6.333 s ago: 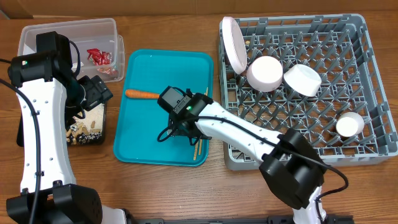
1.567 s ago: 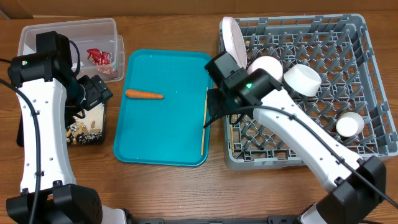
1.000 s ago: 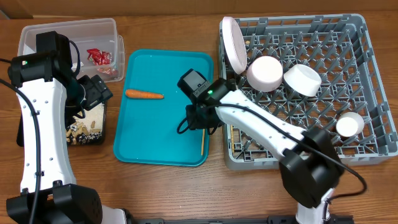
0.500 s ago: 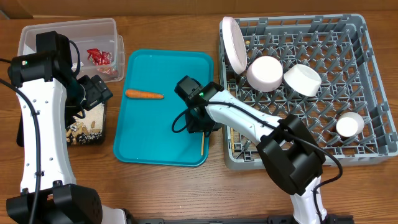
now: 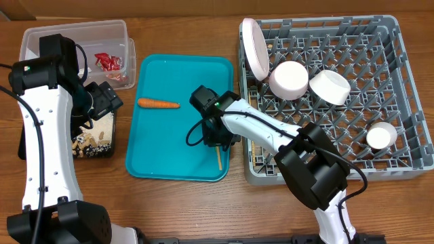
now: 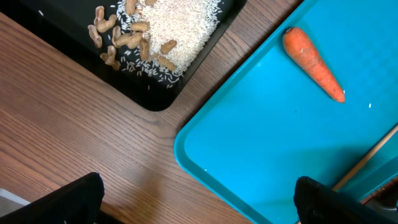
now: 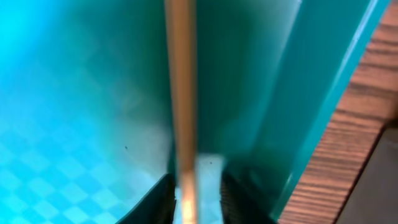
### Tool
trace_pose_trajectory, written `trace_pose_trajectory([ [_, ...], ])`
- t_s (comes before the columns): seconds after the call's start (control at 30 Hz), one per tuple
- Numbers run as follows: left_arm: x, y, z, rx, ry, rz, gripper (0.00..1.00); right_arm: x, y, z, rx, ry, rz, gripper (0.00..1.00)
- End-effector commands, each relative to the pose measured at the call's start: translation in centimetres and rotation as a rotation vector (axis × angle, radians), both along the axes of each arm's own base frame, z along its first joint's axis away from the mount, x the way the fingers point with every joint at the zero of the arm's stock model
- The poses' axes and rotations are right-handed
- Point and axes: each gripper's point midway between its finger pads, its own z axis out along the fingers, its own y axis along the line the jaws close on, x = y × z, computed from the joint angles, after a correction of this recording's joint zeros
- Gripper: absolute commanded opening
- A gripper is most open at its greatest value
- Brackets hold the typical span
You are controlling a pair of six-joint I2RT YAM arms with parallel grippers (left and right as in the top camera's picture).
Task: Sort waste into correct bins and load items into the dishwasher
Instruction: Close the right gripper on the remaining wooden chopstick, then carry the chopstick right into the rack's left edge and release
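A thin wooden chopstick [image 7: 180, 93] lies along the right side of the teal tray [image 5: 163, 149], its lower end [image 5: 218, 159] sticking out below my right gripper [image 5: 215, 139]. In the right wrist view that gripper [image 7: 198, 199] straddles the chopstick. The left fingertip is against the stick and a slim gap shows before the right one. The carrot [image 5: 158, 104] rests on the tray's upper left. My left gripper [image 6: 199, 208] hangs wide open over the tray's corner, holding nothing. The dish rack [image 5: 407, 81] holds a plate [image 5: 253, 47], two bowls [image 5: 290, 80] and a cup [image 5: 380, 136].
A clear tub [image 5: 41, 34] at the back left contains a red wrapper [image 5: 108, 62]. A black tray [image 6: 155, 93] next to the teal tray holds peanuts [image 6: 118, 37] and pale grains. The rack's wall stands close to the right of the chopstick.
My right gripper has settled lower on the chopstick and its jaws have narrowed around it. The left arm and the carrot have stayed where they were.
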Motion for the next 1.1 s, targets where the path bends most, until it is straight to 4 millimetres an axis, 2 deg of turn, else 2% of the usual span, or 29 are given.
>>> trace_pose_trajectory([
  [0.0,-0.2,-0.2,0.4,-0.003,-0.015,0.005,1.00,-0.5,-0.3,-1.6,-0.031,0.026,0.003,0.15],
  [0.13,-0.2,-0.2,0.4,-0.003,-0.015,0.005,1.00,-0.6,-0.4,-1.6,-0.033,0.030,0.003,0.09],
  [0.2,-0.2,-0.2,0.4,-0.003,-0.014,0.005,1.00,-0.7,-0.2,-1.6,-0.025,0.039,0.004,0.04],
  [0.33,-0.2,-0.2,0.4,-0.003,-0.014,0.005,1.00,-1.0,-0.1,-1.2,-0.016,0.055,0.004,0.04],
  [0.4,-0.2,-0.2,0.4,-0.003,-0.015,0.005,1.00,-0.9,-0.1,-0.2,-0.014,0.049,0.005,0.04],
  [0.53,-0.2,-0.2,0.4,-0.003,-0.014,0.005,1.00,-0.1,0.2,3.7,0.025,0.003,0.009,0.04],
  [0.73,-0.2,-0.2,0.4,-0.003,-0.014,0.005,1.00,0.3,0.1,12.1,0.130,-0.147,0.095,0.04],
  [0.8,-0.2,-0.2,0.4,-0.003,-0.015,0.005,1.00,0.1,-0.8,14.6,0.149,-0.188,0.115,0.04],
  [0.9,-0.2,-0.2,0.4,-0.003,-0.015,0.006,1.00,0.1,-3.1,16.8,0.123,-0.230,0.117,0.04],
  [0.97,-0.2,-0.2,0.4,-0.003,-0.015,0.006,1.00,0.4,-5.5,17.3,0.054,-0.246,0.083,0.04],
  [1.07,-0.2,-0.2,0.4,-0.003,-0.014,0.006,1.00,0.7,-8.4,16.9,-0.025,-0.223,0.068,0.04],
])
